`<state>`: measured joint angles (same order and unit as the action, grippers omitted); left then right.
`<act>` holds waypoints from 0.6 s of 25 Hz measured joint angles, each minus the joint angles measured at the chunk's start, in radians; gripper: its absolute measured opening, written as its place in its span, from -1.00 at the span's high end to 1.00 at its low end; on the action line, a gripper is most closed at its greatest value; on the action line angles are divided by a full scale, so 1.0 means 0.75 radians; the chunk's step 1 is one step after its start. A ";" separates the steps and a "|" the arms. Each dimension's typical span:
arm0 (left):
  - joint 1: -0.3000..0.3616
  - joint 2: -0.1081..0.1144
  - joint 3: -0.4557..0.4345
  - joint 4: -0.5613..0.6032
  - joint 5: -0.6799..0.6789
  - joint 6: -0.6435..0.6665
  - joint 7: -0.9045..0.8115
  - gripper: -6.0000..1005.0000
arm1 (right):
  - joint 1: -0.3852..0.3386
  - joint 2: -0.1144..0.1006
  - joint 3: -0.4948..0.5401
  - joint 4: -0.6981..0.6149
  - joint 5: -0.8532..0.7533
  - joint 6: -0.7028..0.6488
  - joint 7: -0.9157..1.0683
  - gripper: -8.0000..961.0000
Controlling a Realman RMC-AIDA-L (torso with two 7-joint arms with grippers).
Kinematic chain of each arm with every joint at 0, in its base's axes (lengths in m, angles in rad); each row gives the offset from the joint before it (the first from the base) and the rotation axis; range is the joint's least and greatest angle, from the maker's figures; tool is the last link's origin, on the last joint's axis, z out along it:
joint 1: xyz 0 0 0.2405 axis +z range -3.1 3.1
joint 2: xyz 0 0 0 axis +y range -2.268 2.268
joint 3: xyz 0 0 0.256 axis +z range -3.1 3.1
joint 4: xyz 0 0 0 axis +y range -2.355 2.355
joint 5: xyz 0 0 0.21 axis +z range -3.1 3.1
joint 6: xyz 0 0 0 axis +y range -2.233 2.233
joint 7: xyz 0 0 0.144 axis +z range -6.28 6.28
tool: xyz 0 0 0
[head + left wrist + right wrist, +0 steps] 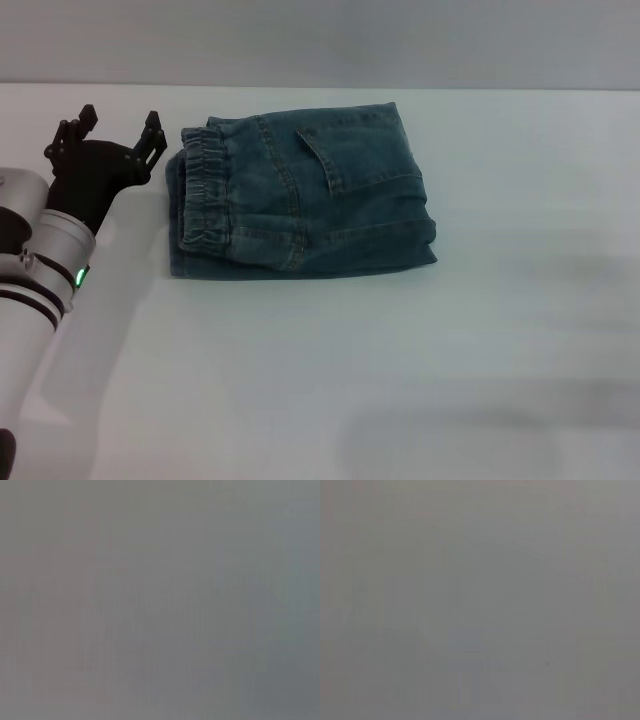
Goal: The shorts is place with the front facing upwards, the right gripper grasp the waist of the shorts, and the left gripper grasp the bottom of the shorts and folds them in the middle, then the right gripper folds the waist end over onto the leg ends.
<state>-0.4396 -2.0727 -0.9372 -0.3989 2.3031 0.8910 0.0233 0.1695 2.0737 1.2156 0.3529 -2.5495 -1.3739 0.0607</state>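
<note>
The shorts (300,192) lie folded into a compact stack on the counter (400,380), just right of the left end effector (118,135), which hovers with fingers spread and empty, apparently because the folding looks complete.

The head view looks forward and down from above onto the white table (400,380), fairly near. Both wrist views show only featureless grey, sharing nothing recognisable with it.

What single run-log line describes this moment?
shorts: folded, waistband on top | left gripper: open, beside shorts, apart | right gripper: out of view | table
</note>
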 joint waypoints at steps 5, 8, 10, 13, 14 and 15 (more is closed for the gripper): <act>-0.003 0.000 0.000 0.001 0.002 0.011 0.003 -0.59 | 0.001 0.000 0.003 -0.004 0.001 0.002 0.001 -0.41; -0.007 0.000 -0.002 0.012 0.002 0.042 0.004 -0.59 | -0.003 0.002 0.001 -0.001 0.002 -0.001 0.002 -0.50; -0.006 0.001 0.000 0.013 0.002 0.052 0.004 -0.59 | -0.004 0.002 -0.001 0.000 0.002 -0.001 0.002 -0.55; -0.002 0.000 0.005 0.013 0.007 0.079 0.006 -0.59 | -0.003 0.002 -0.005 -0.005 0.002 0.005 0.013 -0.64; -0.001 0.000 0.008 0.013 0.009 0.086 0.008 -0.59 | -0.003 0.003 -0.006 -0.007 0.002 0.006 0.021 -0.67; -0.001 0.000 0.009 0.014 0.009 0.090 0.011 -0.59 | -0.003 0.003 -0.008 -0.008 0.002 0.007 0.026 -0.67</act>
<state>-0.4405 -2.0724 -0.9301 -0.3887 2.3100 0.9588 0.0316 0.1669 2.0759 1.2100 0.3471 -2.5478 -1.3684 0.0805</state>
